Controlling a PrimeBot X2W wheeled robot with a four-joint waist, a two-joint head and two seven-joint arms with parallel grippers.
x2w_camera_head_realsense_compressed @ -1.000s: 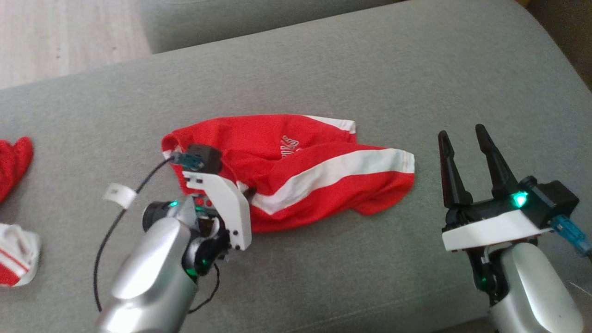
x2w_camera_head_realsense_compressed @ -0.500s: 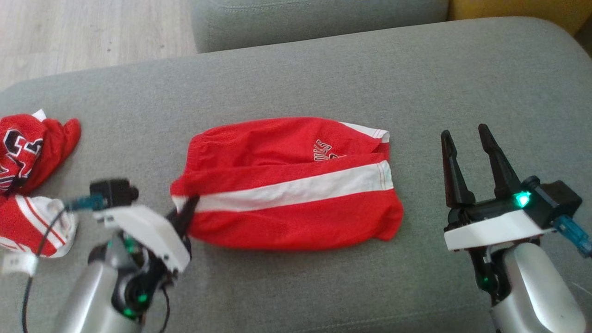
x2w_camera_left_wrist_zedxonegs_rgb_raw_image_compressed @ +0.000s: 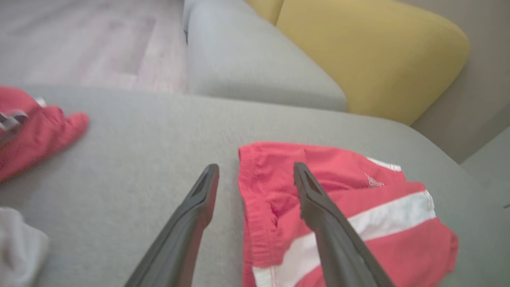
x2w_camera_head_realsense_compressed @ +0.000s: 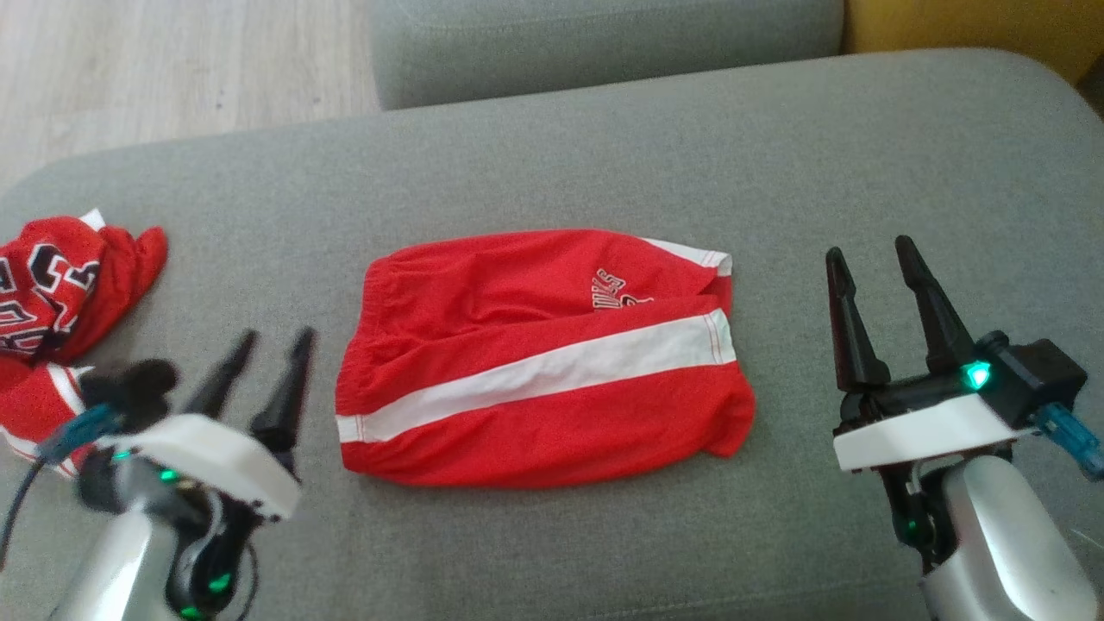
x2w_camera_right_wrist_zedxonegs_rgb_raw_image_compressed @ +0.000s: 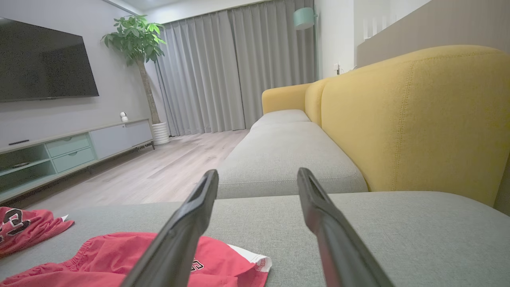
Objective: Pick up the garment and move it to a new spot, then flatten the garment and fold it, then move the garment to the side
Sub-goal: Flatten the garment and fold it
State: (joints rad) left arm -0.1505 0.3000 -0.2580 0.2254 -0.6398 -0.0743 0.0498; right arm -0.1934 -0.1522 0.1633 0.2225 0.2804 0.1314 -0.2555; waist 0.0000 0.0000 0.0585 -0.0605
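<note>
**Left gripper lets go: shorts laid out, ready for folding**

The grey sofa seat spans the head view, and the garment, a pair of red shorts with a white side stripe, lies on its middle. A second ago it was a bunched heap. Now it is spread nearly flat, waistband toward 9 o'clock and leg hems toward 3 o'clock, with a little overlap left at the 2 o'clock corner. The head camera has also shifted, so part of the apparent drift is not the cloth's own.

A separate pile of red and white clothes sits at the seat's 9 o'clock edge, well apart from the shorts.

The left gripper was pinched on the waistband end half a second ago. It has since released and now stands just off the garment's 8 o'clock corner with its fingers spread wide and nothing between them. In the left wrist view one finger hangs over the waistband rather than gripping it. The right gripper has not moved. It waits at the garment's 3 o'clock, near but apart, jaws fully spread and empty.

The move and most of the flattening look done. Folding and the shift aside remain.
</note>
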